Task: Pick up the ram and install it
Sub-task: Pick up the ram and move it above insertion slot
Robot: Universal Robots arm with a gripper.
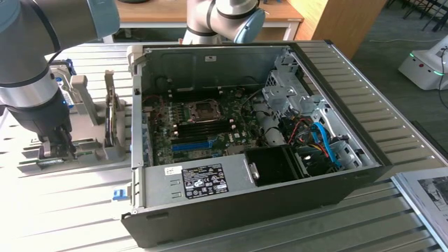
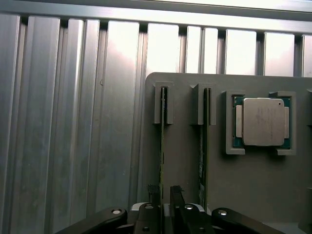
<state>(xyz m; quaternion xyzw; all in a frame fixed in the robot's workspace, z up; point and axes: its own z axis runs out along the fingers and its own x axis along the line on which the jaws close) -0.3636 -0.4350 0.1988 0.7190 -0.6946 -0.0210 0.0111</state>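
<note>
The ram (image 2: pixel 162 141) is a thin green stick standing on edge in a slot of a grey holder (image 2: pixel 185 165). My gripper (image 2: pixel 165 195) is lowered over its near end with one finger on each side. The fingers (image 2: pixel 176 195) stand narrowly apart and open, with a small gap still visible beside the board. A second ram stick (image 2: pixel 202 146) stands in the neighbouring slot. In the exterior view my gripper (image 1: pixel 56 149) is down at the holder (image 1: pixel 91 152), on the exterior view's left of the open computer case (image 1: pixel 245 131), whose motherboard (image 1: pixel 199 128) lies exposed.
A square silver processor chip (image 2: pixel 263 122) sits in a recess of the holder beside the sticks. Upright parts (image 1: pixel 112 113) stand in the holder between my arm and the case wall. The ribbed metal table (image 1: pixel 63 210) extends in front, and a booklet (image 1: pixel 427 199) lies at the exterior view's right.
</note>
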